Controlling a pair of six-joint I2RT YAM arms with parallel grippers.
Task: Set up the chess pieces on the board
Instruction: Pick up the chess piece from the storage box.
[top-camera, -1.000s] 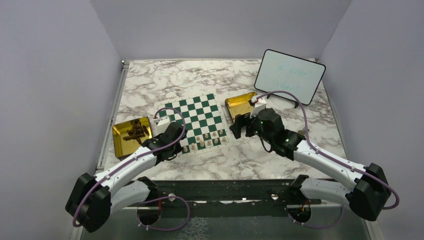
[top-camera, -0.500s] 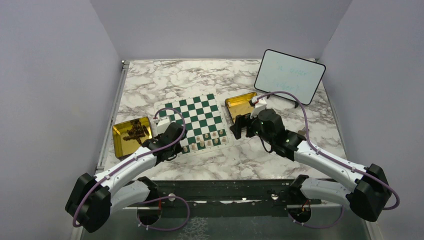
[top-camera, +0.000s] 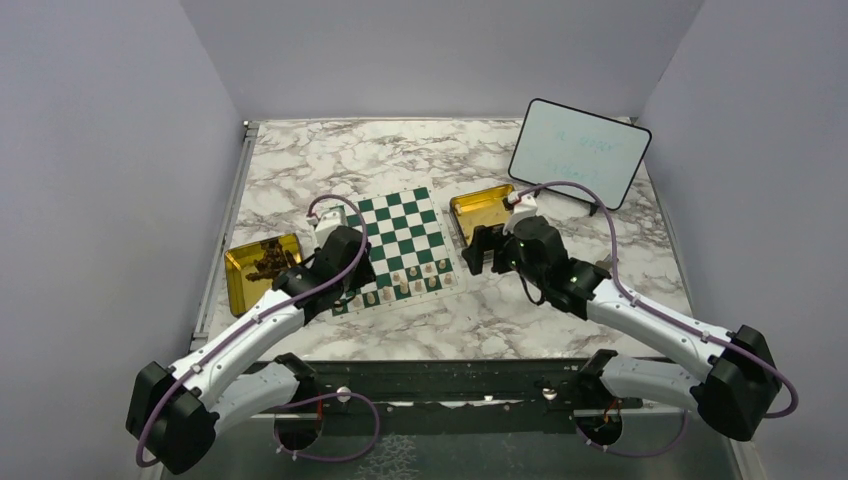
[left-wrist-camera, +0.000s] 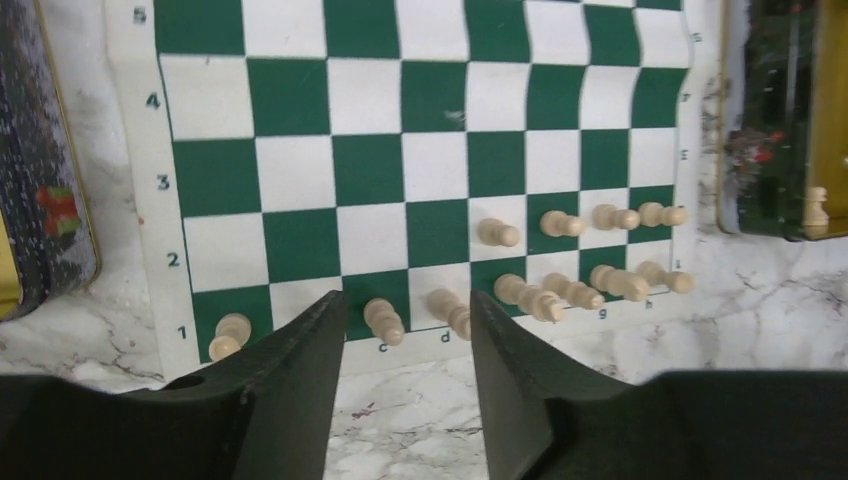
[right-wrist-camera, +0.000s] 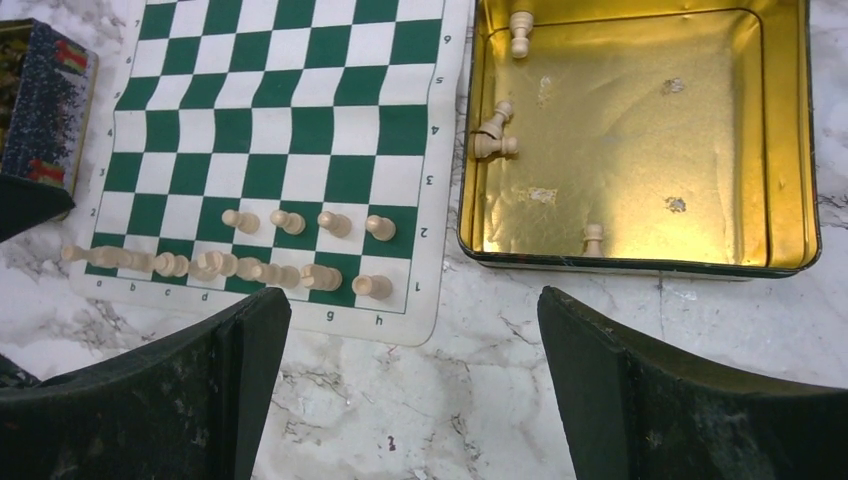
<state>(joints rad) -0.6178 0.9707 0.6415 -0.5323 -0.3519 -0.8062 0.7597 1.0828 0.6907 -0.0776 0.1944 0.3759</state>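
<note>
Left gripper (left-wrist-camera: 407, 318), jaws apart and empty, hovers over the board's (left-wrist-camera: 430, 100) near row, where cream pieces (left-wrist-camera: 383, 320) stand. Right gripper (right-wrist-camera: 415, 300), wide open, hangs beside a gold tin (right-wrist-camera: 640, 130) holding a few more. Best to lift straight up, clear of neighbours. The pieces in the tin look like pawns.

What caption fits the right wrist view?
Open right end effector facing the board: chess pieces on near rows, some in gold tin.
</note>
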